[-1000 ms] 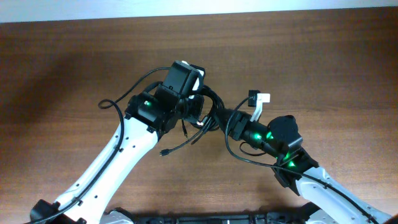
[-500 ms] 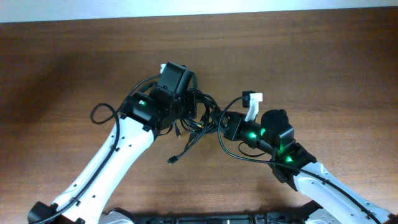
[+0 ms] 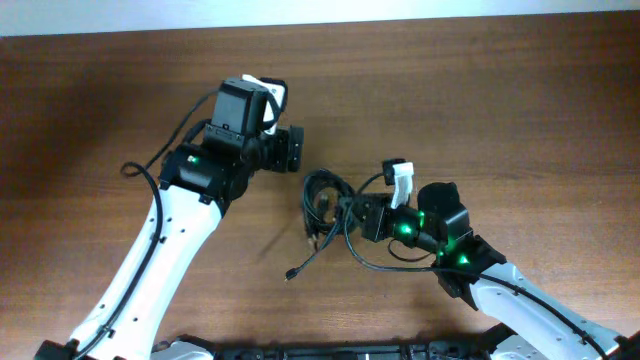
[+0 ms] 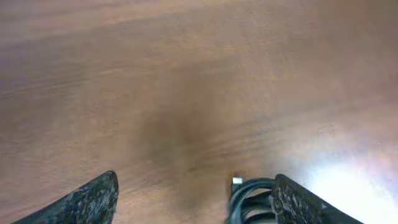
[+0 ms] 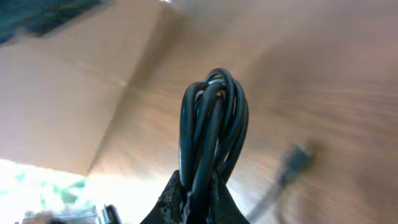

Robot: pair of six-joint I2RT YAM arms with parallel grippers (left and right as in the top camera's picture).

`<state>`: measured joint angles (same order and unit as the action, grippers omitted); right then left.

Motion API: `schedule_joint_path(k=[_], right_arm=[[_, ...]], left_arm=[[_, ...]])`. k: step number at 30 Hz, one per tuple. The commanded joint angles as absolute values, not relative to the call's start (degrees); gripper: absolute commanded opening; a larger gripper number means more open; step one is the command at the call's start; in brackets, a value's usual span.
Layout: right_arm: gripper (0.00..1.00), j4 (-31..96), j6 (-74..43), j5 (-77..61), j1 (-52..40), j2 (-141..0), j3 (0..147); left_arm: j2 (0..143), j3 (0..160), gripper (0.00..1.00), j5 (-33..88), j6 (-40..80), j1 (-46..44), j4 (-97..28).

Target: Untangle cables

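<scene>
A bundle of black cables (image 3: 322, 203) hangs looped above the wooden table, one loose plug end (image 3: 290, 272) trailing to the lower left. My right gripper (image 3: 352, 213) is shut on the bundle's right side. In the right wrist view the looped cables (image 5: 211, 118) rise straight out of the closed gripper (image 5: 196, 200), with a blurred plug (image 5: 295, 159) beyond. My left gripper (image 3: 294, 150) hovers up and left of the bundle, open and empty. In the left wrist view the gripper (image 4: 196, 202) shows bare table in its gap, and a cable coil (image 4: 249, 198) sits just inside its right finger (image 4: 301, 202).
The table's far edge (image 3: 320, 25) runs along the top, with a pale surface beyond. The left arm's own black wire loops out at its side (image 3: 135, 170). The right arm's wire (image 3: 385, 262) curves below the bundle.
My left gripper has opened, let go of the cables and drawn back up and to the left. My right gripper has shut on the bundle, which has shifted slightly down and right.
</scene>
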<state>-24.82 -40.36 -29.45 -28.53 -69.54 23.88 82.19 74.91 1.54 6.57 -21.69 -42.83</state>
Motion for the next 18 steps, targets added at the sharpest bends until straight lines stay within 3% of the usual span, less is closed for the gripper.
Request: schedule_joint_path(k=[1,5,18], right_arm=[[0.04,-32.8,-35.3,-37.9,-28.3,-68.9,24.4],[0.04,-33.0,-35.4,-41.4,-25.5,-68.9,24.4],[0.04,-32.6,-35.4,-47.0,-21.3,-68.9,24.4]], left_arm=[[83.6,75.7,0.78,11.2,-0.8,-21.7,-43.9],[83.6,75.7,0.71,11.8,-4.9,-21.7,-46.2],[83.6,75.7,0.67,17.1,-4.9,-19.0,-50.1]])
